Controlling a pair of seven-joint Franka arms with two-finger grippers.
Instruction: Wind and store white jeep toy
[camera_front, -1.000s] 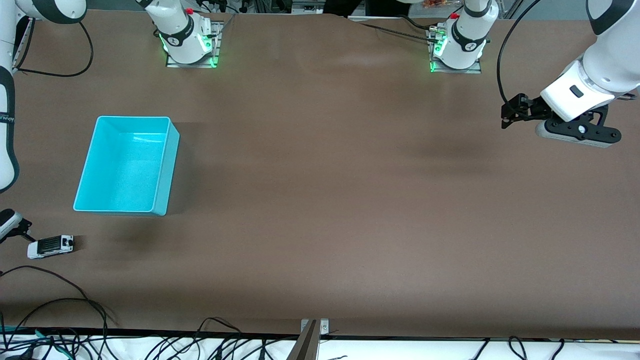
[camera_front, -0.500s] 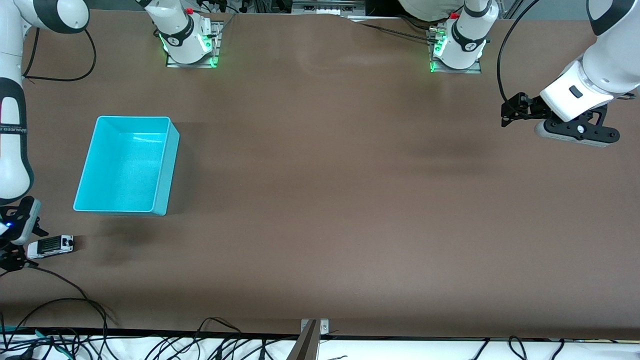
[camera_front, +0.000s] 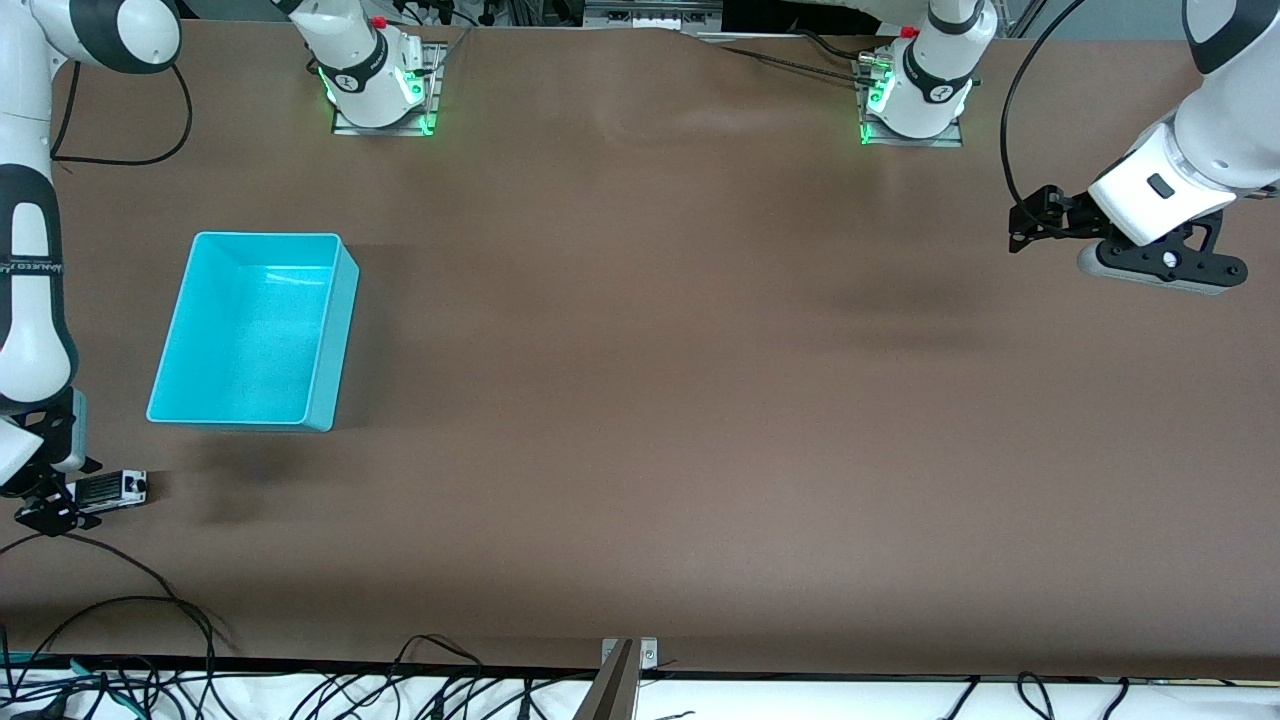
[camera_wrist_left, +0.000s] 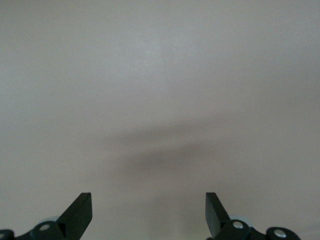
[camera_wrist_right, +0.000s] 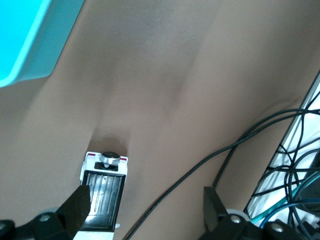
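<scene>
Nearest the front camera: a white strip along the table edge carrying loose black cables (camera_front: 300, 690), with one cable (camera_front: 120, 575) looping onto the brown table (camera_front: 640, 450) at the right arm's end.

White jeep toy (camera_front: 112, 490) sits on the table at that same end, nearer the camera than the turquoise bin (camera_front: 255, 330) and apart from it. In the right wrist view the white jeep toy (camera_wrist_right: 104, 192) shows its black ribbed rear section and a small round knob.

Right gripper (camera_front: 45, 500) hangs low over the end of the toy that points to the table's edge; its fingers (camera_wrist_right: 77, 205) stand wide apart (one finger overlaps the toy's edge in the wrist view; contact cannot be told).

Mid-table: bare brown surface, soft shadows. Bin is open-topped.

Left gripper (camera_front: 1160, 262) waits in the air over the left arm's end of the table, fingers (camera_wrist_left: 80, 210) spread wide, nothing between them.

Farthest: both arm bases (camera_front: 380, 85) on metal plates, green lights lit.
</scene>
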